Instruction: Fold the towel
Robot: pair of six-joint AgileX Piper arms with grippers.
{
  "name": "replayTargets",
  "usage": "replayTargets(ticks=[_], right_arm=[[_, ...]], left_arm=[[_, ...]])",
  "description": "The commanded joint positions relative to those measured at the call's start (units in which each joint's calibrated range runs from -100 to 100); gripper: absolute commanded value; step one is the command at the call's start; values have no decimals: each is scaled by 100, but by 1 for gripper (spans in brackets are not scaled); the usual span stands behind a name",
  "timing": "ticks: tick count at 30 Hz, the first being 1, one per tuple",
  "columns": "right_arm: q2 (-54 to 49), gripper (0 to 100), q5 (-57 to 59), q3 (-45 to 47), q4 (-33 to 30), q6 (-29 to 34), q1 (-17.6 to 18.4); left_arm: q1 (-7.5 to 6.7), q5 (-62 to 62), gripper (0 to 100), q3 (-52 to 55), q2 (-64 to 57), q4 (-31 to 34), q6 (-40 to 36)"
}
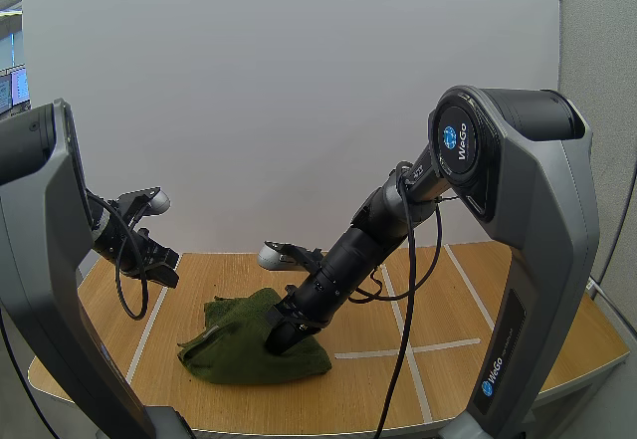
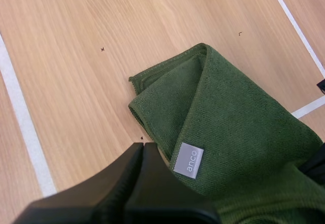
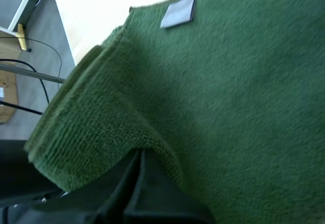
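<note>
High view: the green towel lies folded and rumpled on the wooden table, left of centre, beside the white tape lines.
Right gripper: tips down on the towel's right part. The right wrist view shows its fingers closed together, with a thick fold of cloth pinched at their tips.
Left gripper: above the table, left of the towel and apart from it. The left wrist view shows its fingers pressed together as one wedge, gripping nothing.
Grey label: on the towel's top layer, close to the left gripper's tips.
</note>
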Motion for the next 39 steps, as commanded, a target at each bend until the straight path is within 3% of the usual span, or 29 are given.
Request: replayTargets(ticks=[1, 14, 22, 30, 33, 37, 38, 39], right_arm=[[-12, 0, 761, 360, -16, 17, 13], [-12, 0, 761, 439, -107, -143, 13], [-6, 0, -1370, -164, 122, -379, 13], [-6, 0, -1727, -595, 6, -686, 13], [-6, 0, -1721, -631, -67, -686, 6], [-6, 0, -1642, -631, -357, -686, -3], [-6, 0, -1561, -631, -371, -686, -28], [-6, 0, -1468, -631, -371, -686, -65]], left_arm=[[-10, 128, 0, 11, -57, -93, 30], [-10, 128, 0, 25, -57, -48, 19], [-10, 128, 0, 686, -45, 246, -58], [-10, 128, 2, 1022, 315, 737, -508], [-10, 128, 19, 1022, 577, 820, -634], [-10, 128, 54, 1022, 749, 544, -563], [-10, 128, 69, 1022, 749, 432, -481], [-10, 128, 77, 1022, 749, 353, -427]])
